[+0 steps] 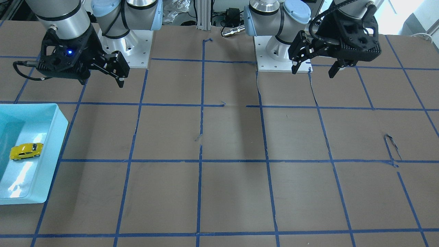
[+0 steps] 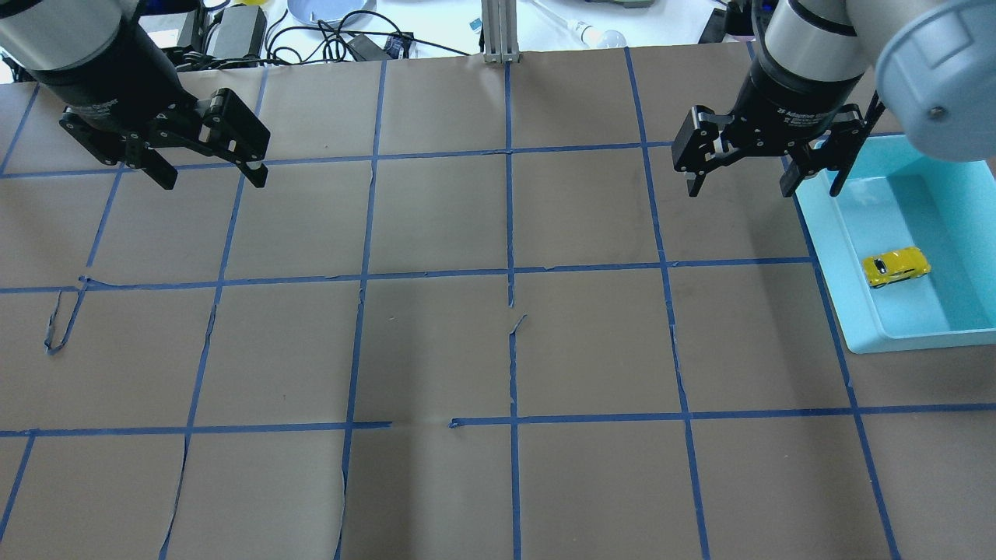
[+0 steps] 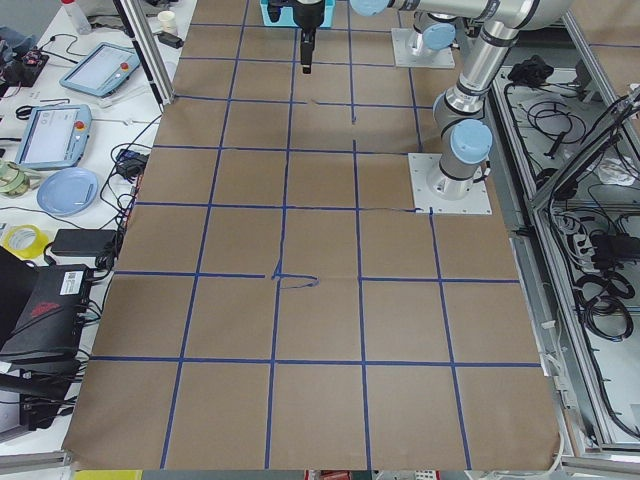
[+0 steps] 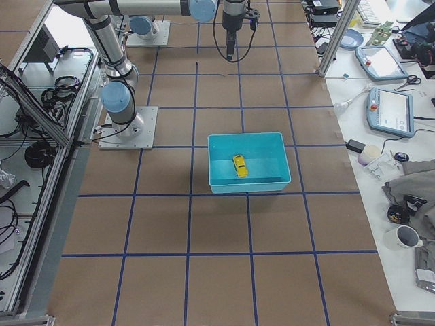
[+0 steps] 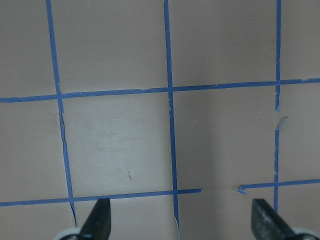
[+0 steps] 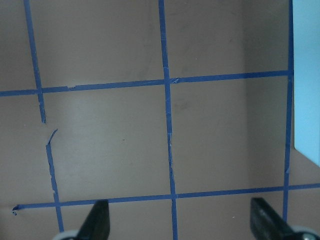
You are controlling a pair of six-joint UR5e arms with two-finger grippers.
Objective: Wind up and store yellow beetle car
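The yellow beetle car (image 2: 896, 267) lies on the floor of a light blue bin (image 2: 829, 257) on my right side. It also shows in the front view (image 1: 26, 151) and the right side view (image 4: 239, 165). No gripper touches it. My right gripper (image 2: 739, 187) is open and empty, raised above the table beside the bin's near left corner; in its wrist view (image 6: 182, 225) only tape lines and the bin's edge (image 6: 307, 75) show. My left gripper (image 2: 212, 179) is open and empty, high over the far left of the table, as its wrist view (image 5: 182, 225) confirms.
The table (image 2: 506, 350) is covered in brown paper with a blue tape grid. Both arm bases (image 1: 130, 44) stand on the robot's edge. Cables and devices (image 2: 327, 35) lie beyond the far edge. Tablets and cups sit on side benches (image 4: 387, 109).
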